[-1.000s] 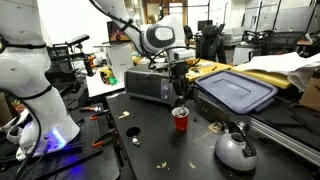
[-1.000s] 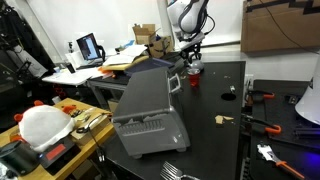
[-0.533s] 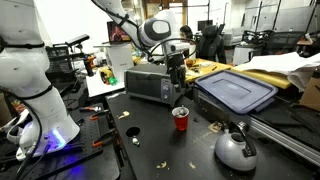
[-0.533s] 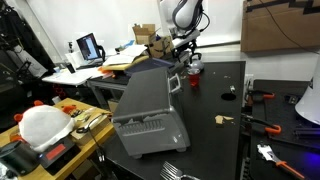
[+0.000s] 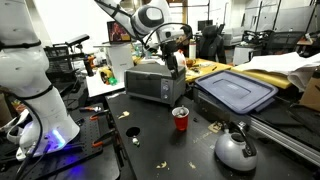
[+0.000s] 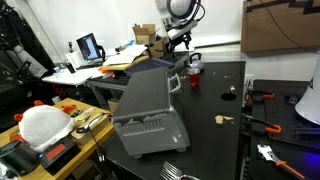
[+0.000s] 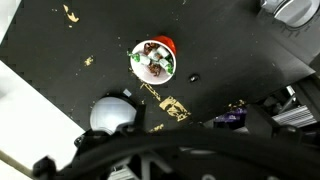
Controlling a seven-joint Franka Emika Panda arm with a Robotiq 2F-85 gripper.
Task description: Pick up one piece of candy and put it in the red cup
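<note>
The red cup [image 5: 180, 119] stands upright on the black table in front of the grey toaster oven; it also shows in the other exterior view [image 6: 194, 78]. In the wrist view I look straight down into the cup [image 7: 154, 60], which holds several wrapped candies [image 7: 156, 64]. Flat tan scraps [image 7: 172, 105] lie on the table near it, and one more shows in an exterior view [image 5: 132, 131]. My gripper [image 5: 173, 60] hangs high above the table, up and back from the cup, off to the side of the toaster oven; it also shows in the other exterior view [image 6: 180, 40]. Its fingers are too dark and blurred to read.
The grey toaster oven [image 5: 148, 85] stands behind the cup. A metal kettle [image 5: 235, 148] sits at the front of the table. A bin with a blue lid [image 5: 238, 92] stands beside the cup. Tools lie along the table edge [image 6: 262, 125]. A purple thing [image 7: 232, 117] lies past the table's edge.
My gripper has risen from just above the red cup and moved back toward the toaster oven. The cup has not moved.
</note>
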